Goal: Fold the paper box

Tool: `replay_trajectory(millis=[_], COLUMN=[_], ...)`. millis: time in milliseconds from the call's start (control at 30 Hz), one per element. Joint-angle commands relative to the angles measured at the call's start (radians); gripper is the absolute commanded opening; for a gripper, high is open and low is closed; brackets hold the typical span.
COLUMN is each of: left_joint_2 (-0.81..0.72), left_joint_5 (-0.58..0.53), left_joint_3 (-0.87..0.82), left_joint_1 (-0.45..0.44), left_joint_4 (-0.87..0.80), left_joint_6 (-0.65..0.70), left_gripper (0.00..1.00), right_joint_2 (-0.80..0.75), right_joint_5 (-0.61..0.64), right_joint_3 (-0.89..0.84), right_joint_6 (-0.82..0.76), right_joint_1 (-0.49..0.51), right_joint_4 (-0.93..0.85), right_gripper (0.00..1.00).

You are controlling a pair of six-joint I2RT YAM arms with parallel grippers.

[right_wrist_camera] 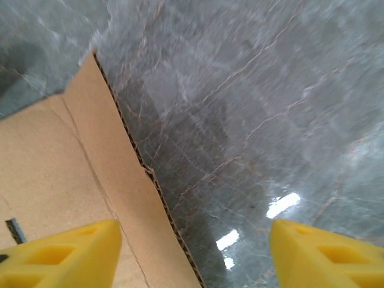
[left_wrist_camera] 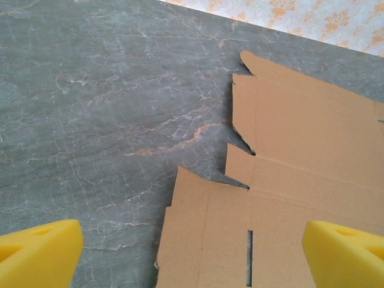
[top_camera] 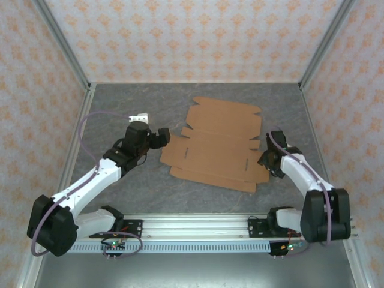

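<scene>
Top external view: nearest, the left end effector (top_camera: 162, 138) hangs just beside the left edge of the paper box (top_camera: 216, 147). The right end effector (top_camera: 266, 161) sits at its right edge and hides a bit of that edge. The paper box is an unfolded brown die-cut sheet lying flat in the middle of the table (top_camera: 120, 108). Its outline is close to square, so no long axis stands out. Its fold lines run left to right, dipping toward the near right, and its last flap points at the far wall.

In the left wrist view the yellow fingertips (left_wrist_camera: 39, 255) stand wide apart, released, and the sheet is cut off at the frame's right and bottom. The right wrist view is blurred. There the fingers (right_wrist_camera: 60, 255) are spread with the sheet's corrugated edge between them, gripping nothing.
</scene>
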Motion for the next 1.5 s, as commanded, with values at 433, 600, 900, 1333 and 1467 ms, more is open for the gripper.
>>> replay_trajectory(millis=[433, 600, 900, 1333, 1467], left_joint_2=[-0.144, -0.207, -0.175, -0.027, 0.065], left_joint_5=[-0.083, -0.056, 0.064, 0.231, 0.298], left_joint_3=[0.011, 0.061, 0.199, 0.483, 0.602], left_joint_1=[-0.005, -0.005, -0.036, -0.06, -0.062], left_joint_4=[-0.158, -0.201, -0.207, -0.353, -0.388], left_joint_6=[0.006, 0.016, 0.11, 0.368, 0.462], left_gripper=[0.95, 0.95, 0.88, 0.81, 0.79], right_joint_2=[-0.112, -0.223, -0.13, 0.041, 0.116], right_joint_5=[-0.202, -0.403, -0.705, -0.978, -0.896], right_joint_3=[0.079, 0.257, 0.595, 0.778, 0.827], right_joint_6=[-0.09, -0.161, -0.368, -0.597, -0.645], right_joint_1=[-0.004, 0.034, 0.095, 0.112, 0.114], right_joint_4=[0.025, -0.02, -0.096, -0.203, -0.211], right_gripper=[0.0, 0.0, 0.0, 0.0, 0.0])
